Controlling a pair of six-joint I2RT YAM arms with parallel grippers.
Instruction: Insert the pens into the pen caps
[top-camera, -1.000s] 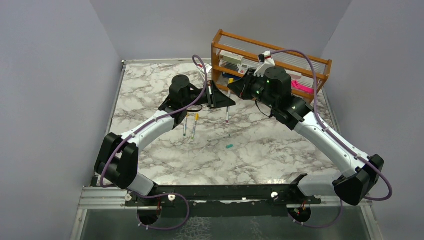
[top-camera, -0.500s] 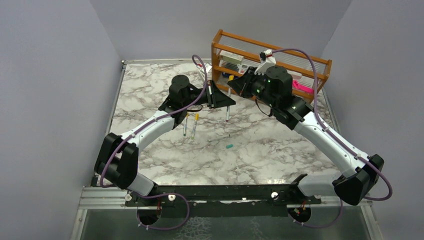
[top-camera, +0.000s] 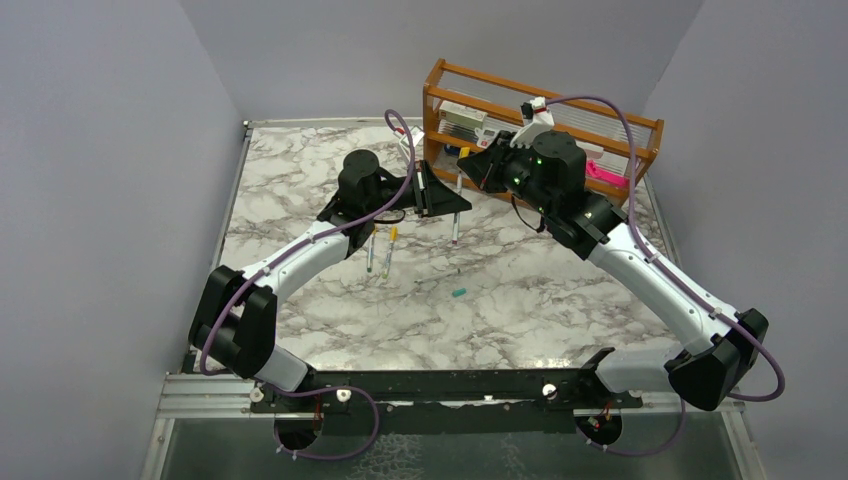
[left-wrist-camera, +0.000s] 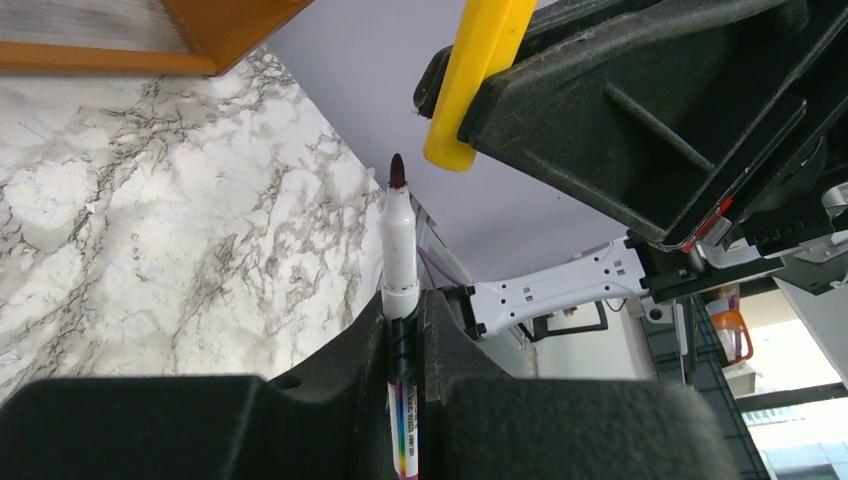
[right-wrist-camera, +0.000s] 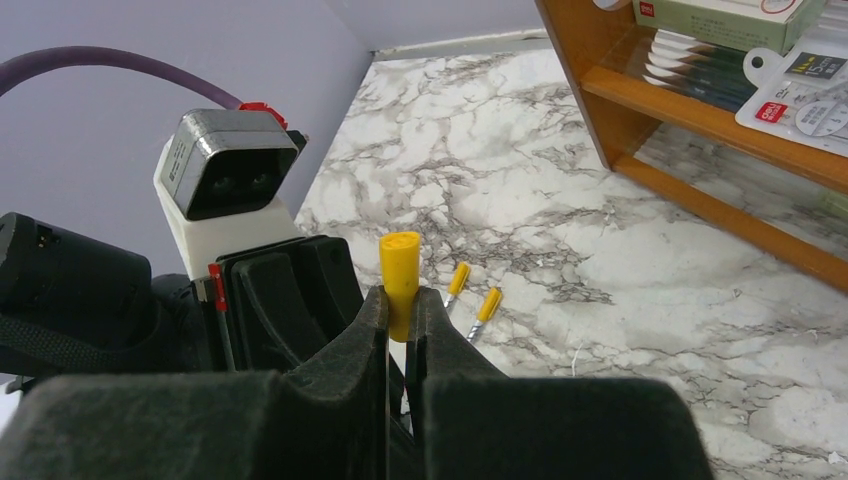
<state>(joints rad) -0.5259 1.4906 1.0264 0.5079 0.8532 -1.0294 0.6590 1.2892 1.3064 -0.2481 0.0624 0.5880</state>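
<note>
My left gripper is shut on a white pen. In the left wrist view the pen's dark tip points up and is uncapped. My right gripper is shut on a yellow cap. In the left wrist view the cap hangs just above and slightly right of the pen tip, with a small gap between them. Two pens with yellow caps lie on the table left of the left gripper. They also show in the right wrist view. A teal cap lies alone on the table nearer the front.
A wooden rack with boxes stands at the back right, close behind my right gripper. A bright pink flat object lies at its right end. Grey walls close off the table on three sides.
My right wrist has shifted slightly to the right and back, keeping the yellow cap near the pen tip. The left arm and the things on the table have not moved.
</note>
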